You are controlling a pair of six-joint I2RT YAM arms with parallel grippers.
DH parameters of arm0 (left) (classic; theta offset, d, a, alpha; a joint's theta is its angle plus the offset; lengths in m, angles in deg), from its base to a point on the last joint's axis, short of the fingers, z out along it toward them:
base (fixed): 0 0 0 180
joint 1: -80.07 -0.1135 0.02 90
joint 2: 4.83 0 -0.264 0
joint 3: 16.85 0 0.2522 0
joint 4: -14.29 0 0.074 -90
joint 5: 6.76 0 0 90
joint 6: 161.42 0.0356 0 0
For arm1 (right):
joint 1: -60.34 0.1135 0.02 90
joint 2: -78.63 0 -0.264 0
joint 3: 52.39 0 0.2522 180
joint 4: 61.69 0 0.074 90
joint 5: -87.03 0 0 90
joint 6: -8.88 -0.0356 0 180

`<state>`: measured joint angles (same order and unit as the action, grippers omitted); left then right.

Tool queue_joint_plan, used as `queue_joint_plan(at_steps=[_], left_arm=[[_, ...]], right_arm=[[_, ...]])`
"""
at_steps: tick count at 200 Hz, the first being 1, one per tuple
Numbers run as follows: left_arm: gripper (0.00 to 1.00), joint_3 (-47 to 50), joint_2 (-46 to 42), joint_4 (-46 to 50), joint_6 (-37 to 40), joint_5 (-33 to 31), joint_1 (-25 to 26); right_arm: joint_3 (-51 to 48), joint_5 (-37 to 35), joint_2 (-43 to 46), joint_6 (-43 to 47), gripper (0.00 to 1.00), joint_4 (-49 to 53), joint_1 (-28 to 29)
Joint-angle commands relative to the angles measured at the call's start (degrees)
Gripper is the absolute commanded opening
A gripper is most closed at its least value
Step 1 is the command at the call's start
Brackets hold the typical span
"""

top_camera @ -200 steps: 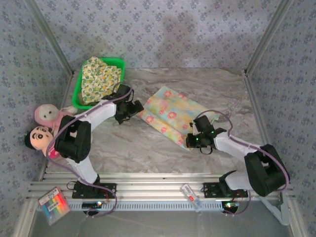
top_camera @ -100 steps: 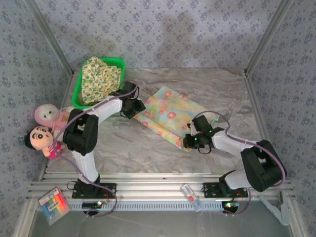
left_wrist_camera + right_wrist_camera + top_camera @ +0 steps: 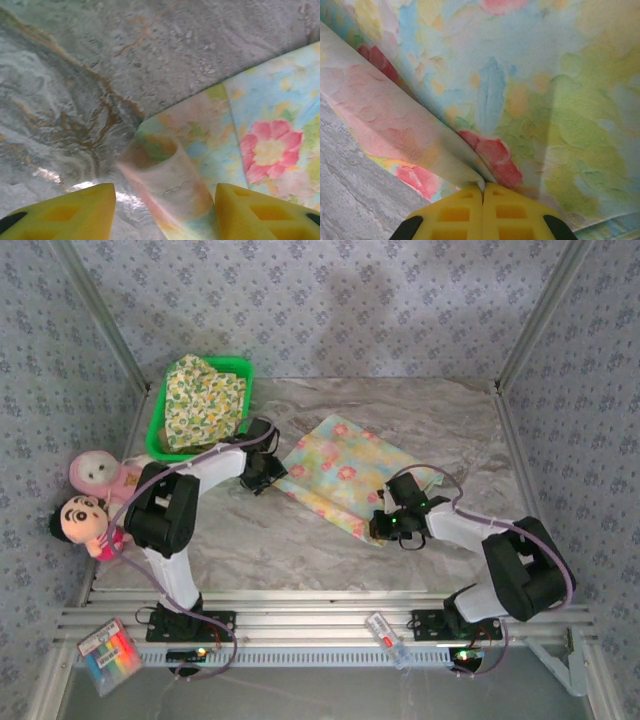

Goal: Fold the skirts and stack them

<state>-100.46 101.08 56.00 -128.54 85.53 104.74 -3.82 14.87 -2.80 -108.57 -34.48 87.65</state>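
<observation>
Marble tabletop (image 3: 400, 410): right gripper (image 3: 483, 186) jaws pressed together, pinching the near edge of the pastel skirt (image 3: 345, 465) lying mid-table. Left gripper (image 3: 164, 187) jaws spread either side of its curled left corner. Far left, floral skirt (image 3: 203, 400) sits in green basket (image 3: 158, 435).

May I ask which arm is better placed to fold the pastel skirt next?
Likely right: the right end effector is shut on the pastel skirt at its near edge; the left end effector stands open around a corner, not yet gripping.
</observation>
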Motion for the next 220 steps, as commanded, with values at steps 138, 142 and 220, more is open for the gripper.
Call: queue_joint_plan(at_steps=[138,142,220], left_arm=[[0.54,8.5,-9.7,-6.9,-4.7,-2.9,0.7],[0.53,8.7,-9.7,-6.9,-4.8,-2.7,0.7],[0.46,4.5,-3.4,-8.3,-3.3,-0.4,0.6]], right_arm=[[0.2,-2.6,-5.0,-3.0,0.00,2.4,0.4],[0.2,-2.6,-5.0,-3.0,0.00,2.4,0.4],[0.1,-2.3,-5.2,-3.3,0.00,1.8,0.5]])
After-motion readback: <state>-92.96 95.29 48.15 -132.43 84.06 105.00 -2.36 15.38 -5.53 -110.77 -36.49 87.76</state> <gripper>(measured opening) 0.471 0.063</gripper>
